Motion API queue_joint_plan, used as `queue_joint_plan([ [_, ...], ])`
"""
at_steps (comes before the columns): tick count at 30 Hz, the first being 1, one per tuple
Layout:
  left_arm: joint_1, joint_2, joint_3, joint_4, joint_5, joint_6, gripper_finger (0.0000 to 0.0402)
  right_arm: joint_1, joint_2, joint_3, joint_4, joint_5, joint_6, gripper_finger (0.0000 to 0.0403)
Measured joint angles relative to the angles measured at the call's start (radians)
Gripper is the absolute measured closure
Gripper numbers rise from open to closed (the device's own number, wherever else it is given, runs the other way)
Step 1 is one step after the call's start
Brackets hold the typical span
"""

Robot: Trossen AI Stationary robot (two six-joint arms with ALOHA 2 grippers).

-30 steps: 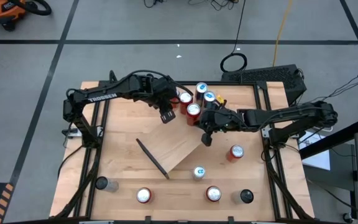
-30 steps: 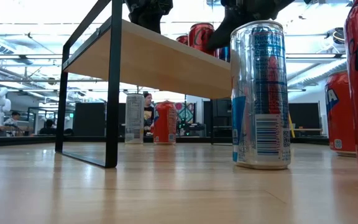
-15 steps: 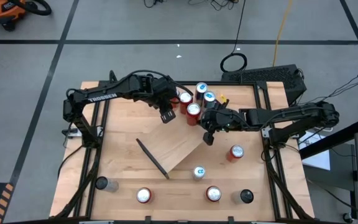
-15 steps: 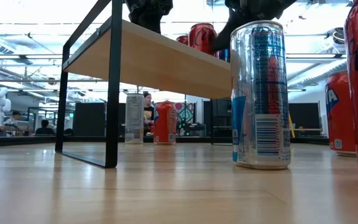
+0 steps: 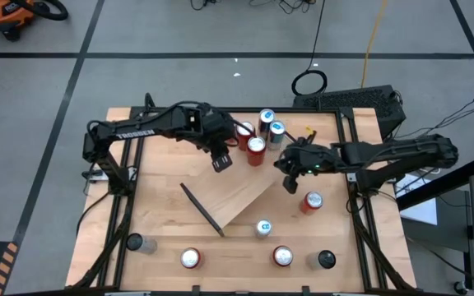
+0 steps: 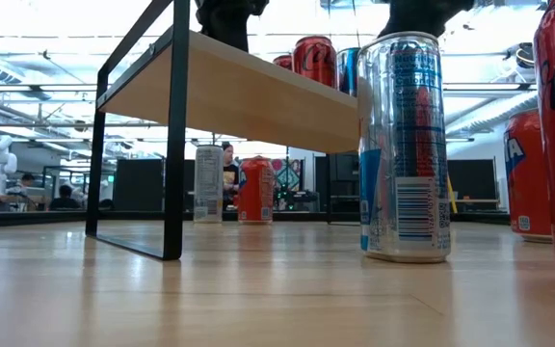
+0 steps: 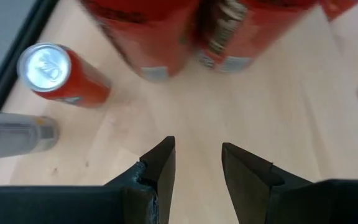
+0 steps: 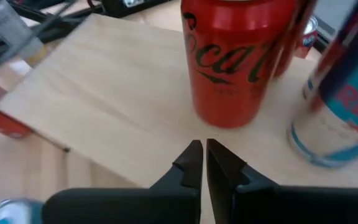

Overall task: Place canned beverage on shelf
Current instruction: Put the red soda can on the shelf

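Right gripper point(image 5: 290, 182) now right of centre in high view, pulled back off shelf point(image 5: 237, 196), fingers clenched, empty. Red can point(image 5: 256, 148) stands on shelf, top centre, beside other cans. Left gripper point(image 5: 220, 160) part open, empty, over shelf. Placement looks done.

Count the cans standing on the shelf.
4: two red cans and two blue-and-silver cans, clustered at the far end of the shelf. The left arm may hide more.
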Motion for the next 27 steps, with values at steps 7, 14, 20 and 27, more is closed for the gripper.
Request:
queue_joint_plan([
  [7,-0.060,-0.036,0.000,-0.001,0.000,-0.041,0.0265,0.037,-0.136,0.000,-0.105,-0.001,0.124,0.0403],
  [14,-0.089,-0.117,0.000,0.004,-0.001,-0.041,0.0265,0.075,-0.218,0.000,-0.152,-0.001,0.235,0.0403],
  [20,-0.089,-0.180,0.000,0.004,-0.004,-0.007,0.0265,0.101,-0.228,0.000,-0.156,-0.005,0.284,0.0403],
  [27,-0.098,-0.222,0.000,0.000,-0.004,0.016,0.0265,0.120,-0.223,0.025,-0.201,-0.131,0.343,0.0403],
])
